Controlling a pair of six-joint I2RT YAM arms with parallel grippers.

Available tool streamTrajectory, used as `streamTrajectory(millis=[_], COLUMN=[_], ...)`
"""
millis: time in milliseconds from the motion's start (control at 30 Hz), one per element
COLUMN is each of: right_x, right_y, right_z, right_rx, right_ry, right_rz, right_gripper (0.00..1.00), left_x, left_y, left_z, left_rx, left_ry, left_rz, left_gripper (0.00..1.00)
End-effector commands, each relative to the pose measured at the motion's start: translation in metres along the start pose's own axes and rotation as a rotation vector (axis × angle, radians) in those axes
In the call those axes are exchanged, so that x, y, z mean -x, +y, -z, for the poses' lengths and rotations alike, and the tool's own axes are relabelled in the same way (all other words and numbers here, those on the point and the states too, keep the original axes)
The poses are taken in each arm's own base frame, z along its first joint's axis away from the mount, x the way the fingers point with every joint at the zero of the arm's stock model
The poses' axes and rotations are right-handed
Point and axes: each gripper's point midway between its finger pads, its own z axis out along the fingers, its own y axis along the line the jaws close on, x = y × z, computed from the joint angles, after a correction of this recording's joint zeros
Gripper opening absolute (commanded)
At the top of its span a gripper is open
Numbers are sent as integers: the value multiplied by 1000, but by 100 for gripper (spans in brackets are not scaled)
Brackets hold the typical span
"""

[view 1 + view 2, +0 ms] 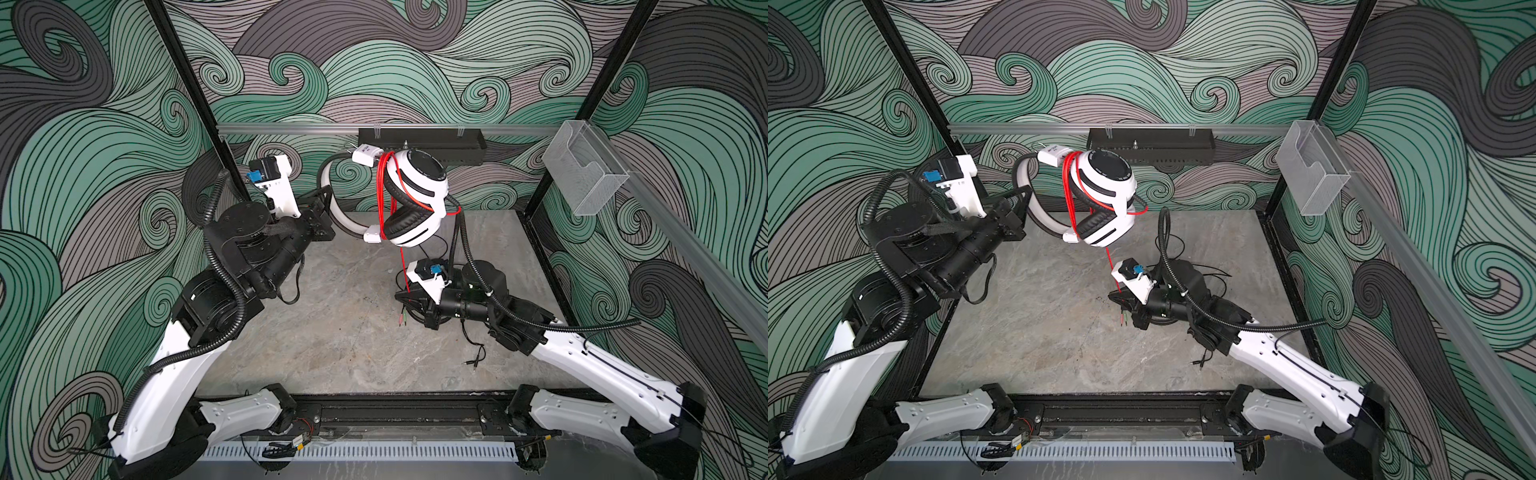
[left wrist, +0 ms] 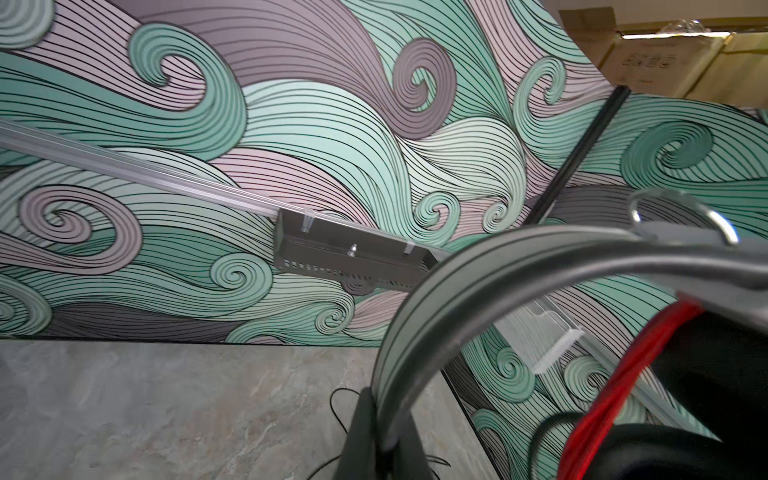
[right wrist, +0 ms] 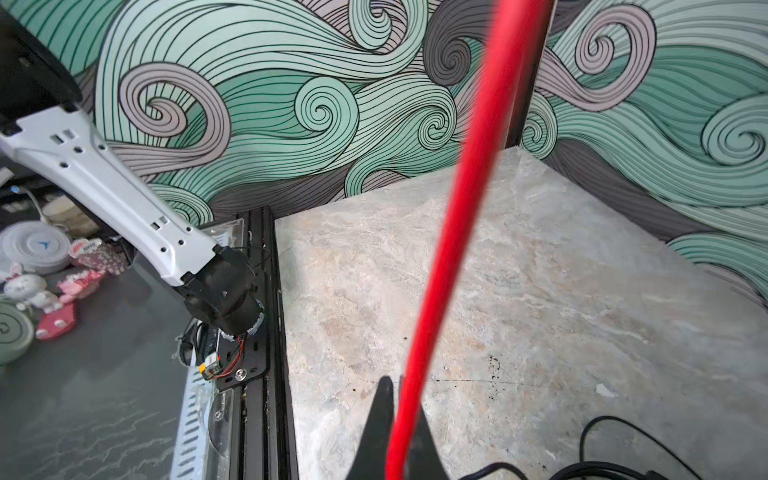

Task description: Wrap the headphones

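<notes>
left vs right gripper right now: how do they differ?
The left gripper is clamped on the headband of the white headset. The right gripper is clamped on its red cord.
The left gripper is raised and holds the headset clear of the table. The right gripper sits lower, below the headset, and the cord runs straight down to it.
Shared: both are shut, and both grip the same headset.

We count two arms, left arm (image 1: 166,374) and right arm (image 1: 602,365); one white headset (image 1: 415,195), centre; one red cord (image 1: 380,195); one black tray (image 1: 457,143); one clear box (image 1: 582,174), upper right.
</notes>
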Motion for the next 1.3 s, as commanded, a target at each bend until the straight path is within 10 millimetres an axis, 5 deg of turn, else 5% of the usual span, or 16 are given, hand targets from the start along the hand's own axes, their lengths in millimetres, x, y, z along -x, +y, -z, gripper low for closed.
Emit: streamTrajectory(millis=[0,233,500,700,967,1100,1267], right_x=[-21,-7,-13,-34,-24,-23,-23], right_y=[-3,6,18,37,22,17,5], right_z=[15,25,9,-2,3,-5,-14], right_rx=[-121,-189,-151,-5,122,145,147], right_ry=[160,252,240,110,-44,-43,-41], right_rz=[119,246,222,111,-135,-150,-153], right_gripper=[0,0,0,0,0,2,3], left_x=[55,14,-29,-16,18,16,13], left_y=[18,54,62,42,-3,-37,-56], left_z=[11,-15,-23,-13,5,7,14], left_rx=[120,362,354,228,2,-151,-241], left_ry=[-217,-150,-38,-25,6,95,149], left_rz=[147,-10,9,46,96,164,209], left_gripper=[0,0,0,0,0,0,0])
